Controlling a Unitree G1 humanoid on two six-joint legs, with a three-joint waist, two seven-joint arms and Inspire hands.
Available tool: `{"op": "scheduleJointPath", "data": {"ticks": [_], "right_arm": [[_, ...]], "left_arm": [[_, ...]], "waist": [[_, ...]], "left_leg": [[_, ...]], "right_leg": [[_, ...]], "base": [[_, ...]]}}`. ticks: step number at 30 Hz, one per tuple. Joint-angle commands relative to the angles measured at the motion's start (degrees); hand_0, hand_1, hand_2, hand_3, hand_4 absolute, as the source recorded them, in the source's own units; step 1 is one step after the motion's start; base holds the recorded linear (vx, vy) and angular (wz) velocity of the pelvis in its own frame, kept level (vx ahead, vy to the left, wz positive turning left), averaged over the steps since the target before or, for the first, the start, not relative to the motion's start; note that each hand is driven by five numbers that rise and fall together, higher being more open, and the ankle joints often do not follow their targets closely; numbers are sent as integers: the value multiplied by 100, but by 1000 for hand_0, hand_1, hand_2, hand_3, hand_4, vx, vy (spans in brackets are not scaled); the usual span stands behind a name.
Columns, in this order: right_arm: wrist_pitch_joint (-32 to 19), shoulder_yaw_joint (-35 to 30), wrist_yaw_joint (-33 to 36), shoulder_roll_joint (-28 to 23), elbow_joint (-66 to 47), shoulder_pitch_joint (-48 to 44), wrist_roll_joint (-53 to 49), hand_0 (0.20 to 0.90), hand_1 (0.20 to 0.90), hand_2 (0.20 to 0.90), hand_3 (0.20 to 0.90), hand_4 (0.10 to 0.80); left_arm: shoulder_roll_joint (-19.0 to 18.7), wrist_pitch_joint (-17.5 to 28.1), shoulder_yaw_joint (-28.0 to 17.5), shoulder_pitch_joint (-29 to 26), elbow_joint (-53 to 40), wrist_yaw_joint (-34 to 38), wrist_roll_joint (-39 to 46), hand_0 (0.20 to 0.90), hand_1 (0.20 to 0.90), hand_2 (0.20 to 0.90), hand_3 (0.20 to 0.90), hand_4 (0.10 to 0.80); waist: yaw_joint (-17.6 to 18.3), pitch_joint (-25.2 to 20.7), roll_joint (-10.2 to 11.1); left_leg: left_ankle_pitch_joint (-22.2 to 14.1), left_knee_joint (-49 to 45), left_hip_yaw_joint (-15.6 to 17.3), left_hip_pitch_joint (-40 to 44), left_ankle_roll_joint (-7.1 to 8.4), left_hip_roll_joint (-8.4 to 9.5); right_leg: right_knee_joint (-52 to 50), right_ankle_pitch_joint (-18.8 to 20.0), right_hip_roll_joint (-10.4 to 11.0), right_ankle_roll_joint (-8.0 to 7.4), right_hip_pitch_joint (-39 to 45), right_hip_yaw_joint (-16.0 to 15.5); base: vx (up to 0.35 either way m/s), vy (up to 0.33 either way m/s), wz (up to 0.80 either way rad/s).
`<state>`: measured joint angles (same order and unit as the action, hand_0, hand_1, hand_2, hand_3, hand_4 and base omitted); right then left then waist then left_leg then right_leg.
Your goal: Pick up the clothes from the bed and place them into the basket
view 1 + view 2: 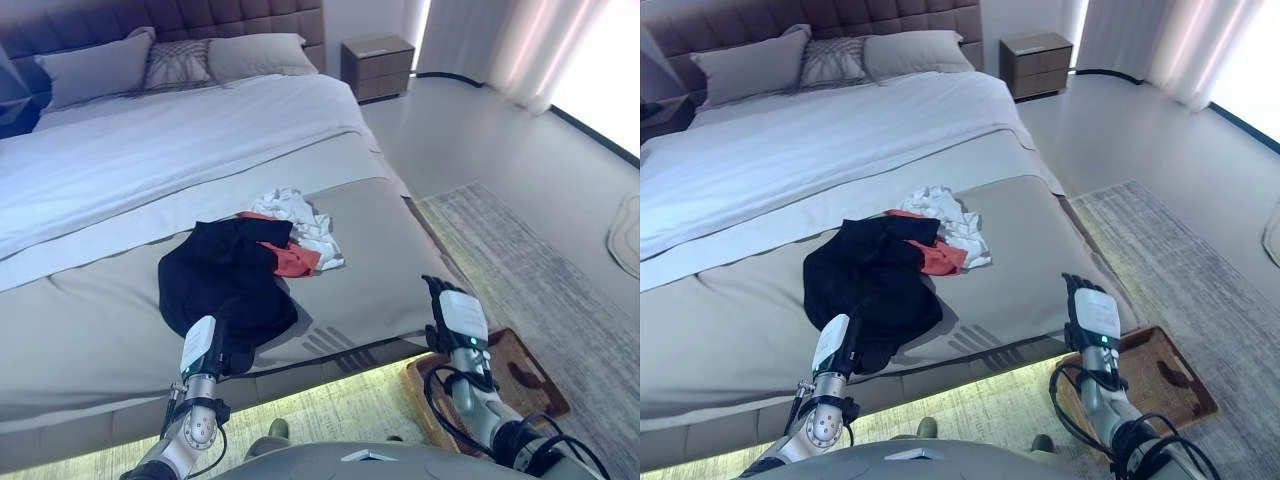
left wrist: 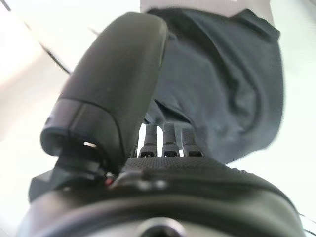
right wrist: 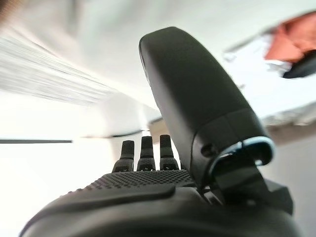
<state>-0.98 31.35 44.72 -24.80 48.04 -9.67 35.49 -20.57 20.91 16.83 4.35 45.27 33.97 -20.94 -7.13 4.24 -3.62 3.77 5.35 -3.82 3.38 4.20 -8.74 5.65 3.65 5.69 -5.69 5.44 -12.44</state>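
Three garments lie in a pile on the grey bed cover: a black one nearest me, a red one beside it and a white one behind. My left hand is at the black garment's near edge, fingers straight and open, pointing at the cloth. The right hand is raised off the bed's near right corner, open and empty. Below it on the floor stands a flat brown basket, partly hidden by my arm.
A white duvet and pillows fill the far half of the bed. A wooden nightstand stands beside the headboard. A grey rug lies on the floor to the right, with curtains beyond.
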Motion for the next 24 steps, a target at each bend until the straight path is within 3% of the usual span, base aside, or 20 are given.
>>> {"op": "scheduleJointPath", "data": {"ticks": [1, 9, 12, 13, 17, 20, 24], "right_arm": [[215, 204, 13, -41, -410, -1165, 130, 900, 900, 900, 900, 800], [920, 637, -595, -57, -651, -2324, 161, 900, 900, 900, 900, 800], [1397, 892, -804, 27, -552, -3151, 254, 900, 900, 900, 900, 800], [1476, 970, -827, 28, -237, -3653, 261, 900, 900, 900, 900, 800], [1379, 1170, -809, -20, 368, -4309, 227, 900, 900, 900, 900, 800], [1467, 1309, -708, -15, 780, -4828, 283, 900, 900, 900, 900, 800], [1501, 1339, -700, 5, 1107, -5401, 259, 900, 900, 900, 900, 800]], "left_arm": [[-638, 46, -368, -440, -585, 291, 299, 900, 900, 900, 900, 800], [-964, -36, -602, -220, -1377, 86, 525, 900, 900, 900, 900, 800], [-1067, 150, -550, -356, -1543, 25, 628, 900, 900, 900, 900, 800], [-1112, 324, -453, -539, -1550, 21, 609, 900, 900, 900, 900, 800], [-1164, 523, -338, -750, -1615, 75, 644, 900, 900, 900, 900, 800], [-1285, 783, -314, -857, -1843, 187, 830, 900, 900, 900, 900, 800], [-1373, 849, -267, -960, -2040, 264, 940, 900, 900, 900, 900, 800]], "waist": [[-346, 144, 514], [-890, 369, 499], [-1176, 743, 473], [-1319, 1017, 421], [-1537, 1410, 341], [-1816, 1867, 270], [-1987, 2195, 192]], "left_leg": [[-240, -35, 3, 48, -55, 120], [-80, -35, -389, -226, -19, 192], [-63, -407, -669, -689, -34, 311], [-63, -712, -806, -1033, -36, 415], [-204, -1317, -926, -1444, -29, 571], [-602, -2163, -1103, -1970, -99, 870], [-894, -3027, -1184, -2626, -242, 1228]], "right_leg": [[-91, -211, 518, 26, 294, -7], [-330, -331, 614, 65, 259, -365], [-860, -453, 797, 149, -41, -540], [-1207, -494, 939, 198, -272, -636], [-1734, -711, 1130, 236, -495, -710], [-2584, -1188, 1346, 242, -788, -706], [-3517, -1501, 1496, 265, -1340, -594]], "base": [[27, 2, 20], [60, 26, 29], [-112, 60, 35], [-233, 55, 33], [-116, 45, 30], [-64, 8, 30], [-74, 21, 27]]}}
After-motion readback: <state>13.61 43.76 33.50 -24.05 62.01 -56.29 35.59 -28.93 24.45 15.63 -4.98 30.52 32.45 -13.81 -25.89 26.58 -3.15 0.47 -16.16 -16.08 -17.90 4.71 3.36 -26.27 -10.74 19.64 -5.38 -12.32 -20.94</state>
